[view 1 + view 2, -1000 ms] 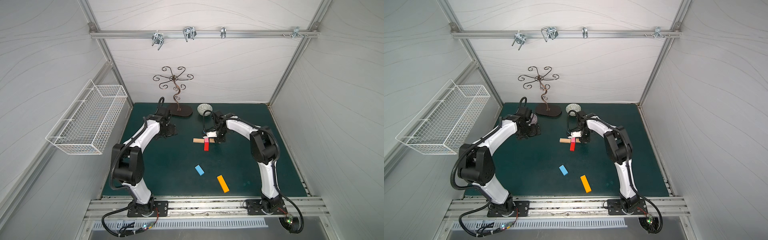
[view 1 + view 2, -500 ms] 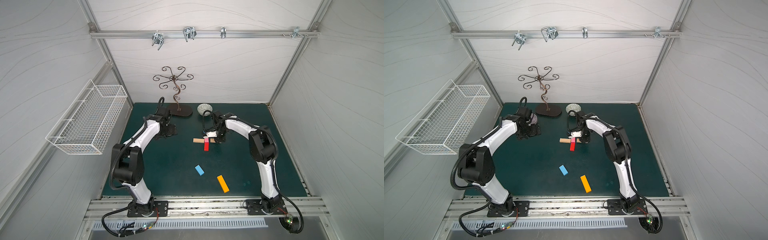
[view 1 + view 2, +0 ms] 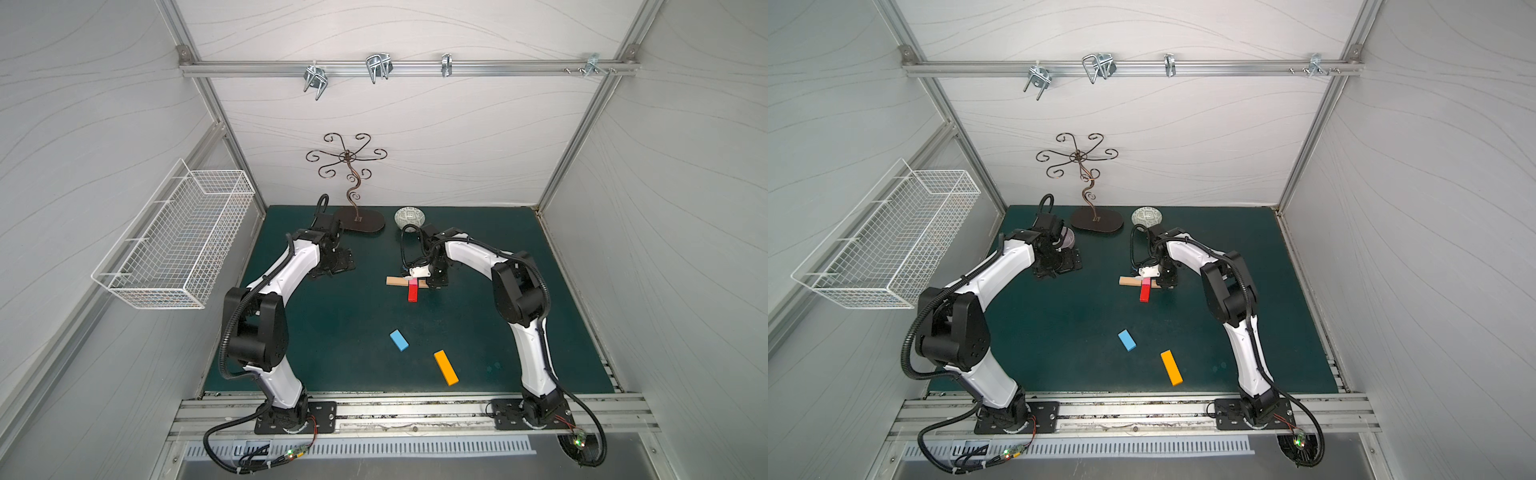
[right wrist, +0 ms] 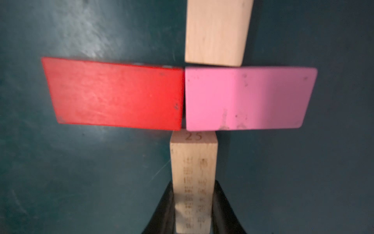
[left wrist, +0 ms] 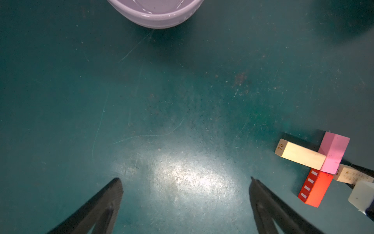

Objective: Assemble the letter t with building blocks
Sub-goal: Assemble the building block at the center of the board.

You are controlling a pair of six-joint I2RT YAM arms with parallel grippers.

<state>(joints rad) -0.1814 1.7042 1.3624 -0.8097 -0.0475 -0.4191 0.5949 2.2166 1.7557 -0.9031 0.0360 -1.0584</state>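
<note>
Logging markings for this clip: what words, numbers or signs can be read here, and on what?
"70": end face of the free tan block.
"25": second tan block, held by the right pincer, beside the pink block.
Engraved rows below that "25": too blurred to read.
Red block: white dashes only, no text.

The green mat [image 3: 332, 332] is carrying a blue block [image 3: 398, 340] and orange block [image 3: 446, 368] near its front edge, a pink block [image 4: 249, 97], red block [image 4: 115, 95] and tan bar [image 4: 193, 162] touching midway, and a wire stand [image 3: 359, 220] and patterned bowl [image 3: 409, 217] by its back edge.
</note>
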